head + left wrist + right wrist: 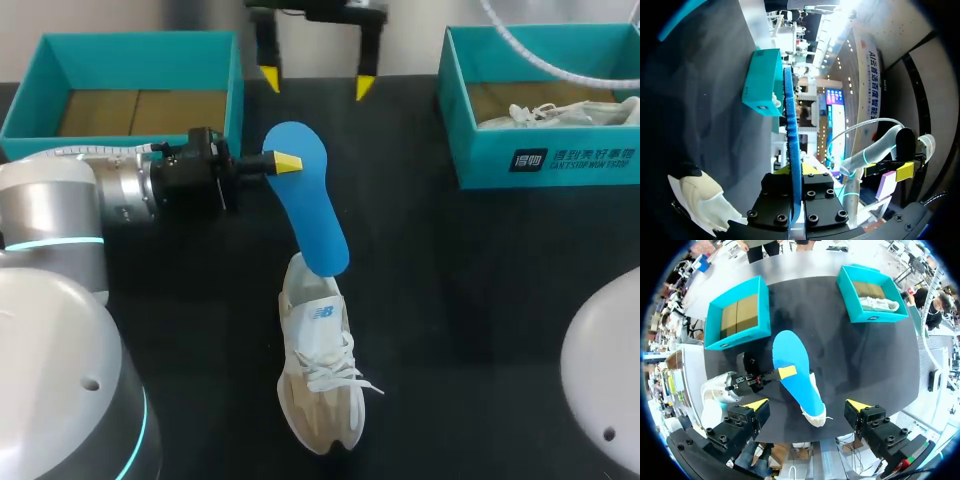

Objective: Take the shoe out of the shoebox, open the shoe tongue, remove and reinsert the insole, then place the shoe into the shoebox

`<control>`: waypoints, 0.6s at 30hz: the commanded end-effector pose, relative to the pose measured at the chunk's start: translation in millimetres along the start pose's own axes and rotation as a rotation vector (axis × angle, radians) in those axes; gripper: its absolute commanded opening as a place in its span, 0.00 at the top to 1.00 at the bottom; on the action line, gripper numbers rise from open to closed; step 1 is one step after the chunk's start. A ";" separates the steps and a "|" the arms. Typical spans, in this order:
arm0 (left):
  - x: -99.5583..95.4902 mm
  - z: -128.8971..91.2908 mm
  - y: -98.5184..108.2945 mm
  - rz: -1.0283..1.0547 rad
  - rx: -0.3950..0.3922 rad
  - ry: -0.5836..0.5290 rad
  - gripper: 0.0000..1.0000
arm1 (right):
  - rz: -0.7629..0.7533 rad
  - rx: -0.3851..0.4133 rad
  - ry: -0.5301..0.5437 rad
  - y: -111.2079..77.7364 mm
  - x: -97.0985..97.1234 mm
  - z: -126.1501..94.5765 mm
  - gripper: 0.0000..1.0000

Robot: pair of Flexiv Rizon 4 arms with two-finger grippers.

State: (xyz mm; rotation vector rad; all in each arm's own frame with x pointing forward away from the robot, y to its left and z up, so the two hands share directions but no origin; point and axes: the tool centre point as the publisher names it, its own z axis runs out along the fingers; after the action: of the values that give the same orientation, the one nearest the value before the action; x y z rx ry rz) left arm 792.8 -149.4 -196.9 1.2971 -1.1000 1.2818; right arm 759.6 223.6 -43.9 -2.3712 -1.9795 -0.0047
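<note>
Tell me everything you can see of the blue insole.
The blue insole is a thin, flat, foot-shaped sheet, plain bright blue and foam-like in look. It slants in the air, well above the white sneaker. The left hand is shut on its upper part, one finger on each face. Nothing else appears to touch it.

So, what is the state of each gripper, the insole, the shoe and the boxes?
left gripper: shut on the insole
right gripper: open, holding nothing
insole: held up, tilted, clear of the shoe
shoe: upright on the table
left shoebox: lidless, empty
right shoebox: lidless, another shoe inside
</note>
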 end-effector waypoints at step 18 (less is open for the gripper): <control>0.9 -0.5 1.1 0.000 0.001 -0.003 1.00 | -0.016 0.117 0.882 22.9 -65.6 31.1 0.00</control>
State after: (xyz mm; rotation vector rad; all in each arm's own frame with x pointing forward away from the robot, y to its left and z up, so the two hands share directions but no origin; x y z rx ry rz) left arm 792.9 -149.4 -196.9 1.2973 -1.0998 1.2817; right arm 763.9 161.8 -71.5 -2.1157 -1.8157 -0.2785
